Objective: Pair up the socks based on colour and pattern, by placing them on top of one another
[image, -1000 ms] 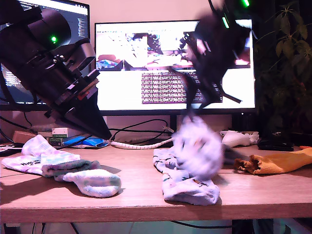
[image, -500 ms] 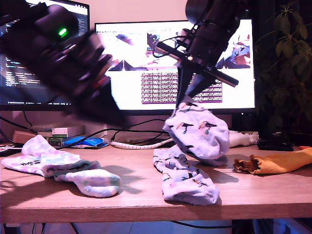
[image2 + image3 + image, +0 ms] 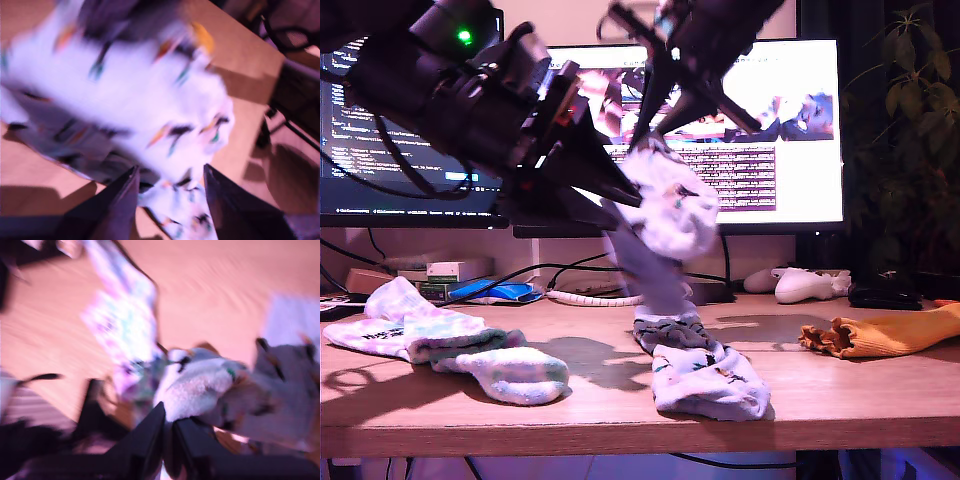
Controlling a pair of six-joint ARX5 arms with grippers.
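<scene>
A pale lavender sock with small dark prints point(image 3: 670, 205) hangs in the air above the desk, and my second gripper point(image 3: 645, 140) is shut on its upper end. The second wrist view, blurred, shows the jaws point(image 3: 169, 420) pinching that sock point(image 3: 200, 385). My first gripper point(image 3: 615, 195) reaches in from the exterior view's left, open, its tips at the hanging sock point(image 3: 140, 100). Its fingers point(image 3: 120, 200) stand apart with the hanging sock between them. A matching lavender sock point(image 3: 705, 370) lies on the desk below. Pastel-blotched white socks point(image 3: 440, 335) lie at the exterior view's left, and a mustard-orange sock point(image 3: 890, 332) at its right.
A white game controller point(image 3: 805, 285) and cables lie at the back of the wooden desk point(image 3: 600, 400). Two monitors point(image 3: 780, 150) stand behind, with a plant point(image 3: 910, 120) at the exterior view's right. The desk's front edge runs close under the lying socks.
My second gripper has lifted the lavender sock higher and carried it toward the exterior view's left. My first arm has swung up and over toward the hanging sock.
</scene>
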